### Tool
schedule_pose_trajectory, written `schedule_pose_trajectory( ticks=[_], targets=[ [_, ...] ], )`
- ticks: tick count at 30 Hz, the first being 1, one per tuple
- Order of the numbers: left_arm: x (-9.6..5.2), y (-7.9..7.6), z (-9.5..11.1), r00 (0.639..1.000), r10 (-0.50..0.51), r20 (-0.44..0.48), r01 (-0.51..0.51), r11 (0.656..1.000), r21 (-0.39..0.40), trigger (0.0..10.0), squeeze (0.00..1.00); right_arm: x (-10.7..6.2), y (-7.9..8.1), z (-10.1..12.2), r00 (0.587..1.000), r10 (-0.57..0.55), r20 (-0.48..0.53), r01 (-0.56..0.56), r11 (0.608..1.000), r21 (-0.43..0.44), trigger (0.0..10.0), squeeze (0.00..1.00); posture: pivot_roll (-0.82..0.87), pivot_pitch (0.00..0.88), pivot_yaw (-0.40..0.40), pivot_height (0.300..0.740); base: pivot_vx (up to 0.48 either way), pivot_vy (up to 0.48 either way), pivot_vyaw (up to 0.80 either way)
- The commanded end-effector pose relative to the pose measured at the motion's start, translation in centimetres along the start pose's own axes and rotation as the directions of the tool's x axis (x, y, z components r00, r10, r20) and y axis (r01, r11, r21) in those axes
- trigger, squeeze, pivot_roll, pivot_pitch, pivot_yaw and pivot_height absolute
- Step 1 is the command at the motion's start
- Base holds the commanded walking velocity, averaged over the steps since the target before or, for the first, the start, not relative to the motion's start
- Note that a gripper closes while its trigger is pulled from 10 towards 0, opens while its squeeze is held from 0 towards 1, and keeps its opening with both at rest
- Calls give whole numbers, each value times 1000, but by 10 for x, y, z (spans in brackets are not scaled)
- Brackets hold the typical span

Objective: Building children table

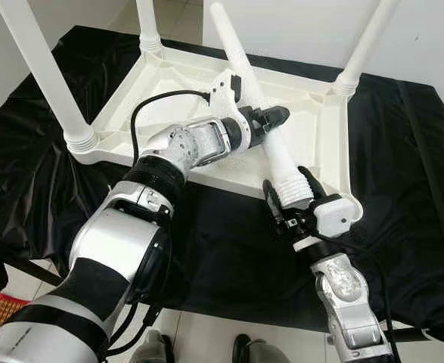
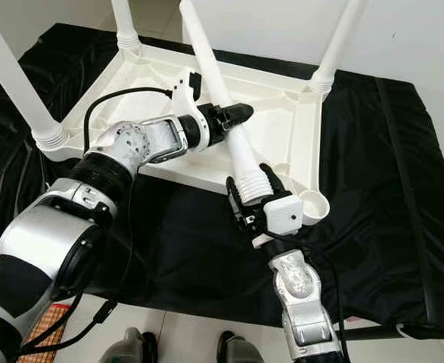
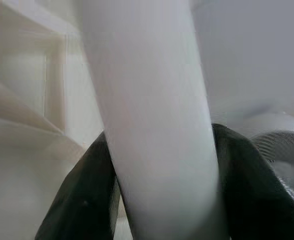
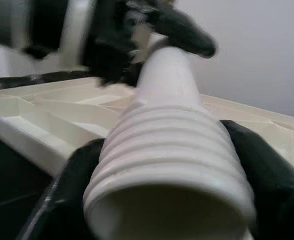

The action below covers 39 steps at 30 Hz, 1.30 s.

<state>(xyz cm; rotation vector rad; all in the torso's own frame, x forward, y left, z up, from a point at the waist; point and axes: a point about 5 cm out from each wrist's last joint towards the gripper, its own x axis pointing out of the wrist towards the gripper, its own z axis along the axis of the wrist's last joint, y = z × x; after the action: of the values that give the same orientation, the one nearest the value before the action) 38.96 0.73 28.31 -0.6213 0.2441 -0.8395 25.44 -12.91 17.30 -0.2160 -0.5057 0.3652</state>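
Tabletop [image 1: 191,87], white plastic, upside down on a black sheet [image 1: 229,249] spread over a low platform, ribbed underside facing up. Going left to right: near-left leg [image 1: 44,72] already seated upright in its corner socket, far-left leg [image 1: 147,23] likewise standing in its socket, then the left gripper [image 1: 271,119] reaching across the frame, fingers closed around the smooth middle of the loose fourth leg [image 1: 263,113]; in the left wrist view both black fingers [image 3: 86,195] pressed against the white tube from either side. Further right, far-right leg [image 1: 365,45] standing in its corner. Loose leg tilted, its top leaning toward the far side, its threaded end [image 1: 293,187] low and near, clamped between the fingers of the right gripper [image 1: 297,198] just beside the empty near-right socket [image 1: 341,203]; ridged collar plainly held on both sides in the right wrist view. Judged three legs of four done; left to do: bringing the threaded end over the open socket, standing the leg upright, screwing it home, then presumably turning the table over. Socket sitting at the very corner of the frame, well back from the near edge of the platform, so ample margin on that side; more free sheet to the right. Standing legs well apart from the tilted one, so room overhead for swinging it upright looks ample.
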Motion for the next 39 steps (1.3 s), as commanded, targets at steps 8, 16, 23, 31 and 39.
schedule_pose_trajectory(
  ticks=[8, 16, 23, 31, 39],
  targets=[
    [-11, -43, 19, 786, -618, 24, 613, 784, 92, 10000, 0, 1, -6, 3, 1000, 18, 14, -18, 1000, -7, 10000, 1000, 32, 179, -24, 740, 0, 0, 0],
    [-14, -49, 32, 759, -647, 68, 638, 761, 117, 0, 0, 5, -11, 2, 1000, -12, 0, 12, 1000, 19, 10000, 0, 34, 173, -26, 740, 0, 0, 0],
    [-15, -52, 32, 744, -665, 61, 655, 744, 134, 0, 0, 7, -14, 0, 1000, -23, -10, 23, 999, 36, 10000, 0, 32, 164, -25, 740, 0, 0, 0],
    [-14, -57, 28, 754, -657, -15, 636, 723, 270, 10000, 0, 14, -27, -3, 994, -73, -82, 87, 981, 172, 10000, 0, 32, 164, -25, 740, 0, 0, 0],
    [-11, -56, 19, 794, -607, -31, 567, 721, 398, 10000, 0, 25, -31, 8, 994, 45, -100, -20, 971, 240, 10000, 0, 36, 173, -30, 740, 0, 0, 0]
  ],
)
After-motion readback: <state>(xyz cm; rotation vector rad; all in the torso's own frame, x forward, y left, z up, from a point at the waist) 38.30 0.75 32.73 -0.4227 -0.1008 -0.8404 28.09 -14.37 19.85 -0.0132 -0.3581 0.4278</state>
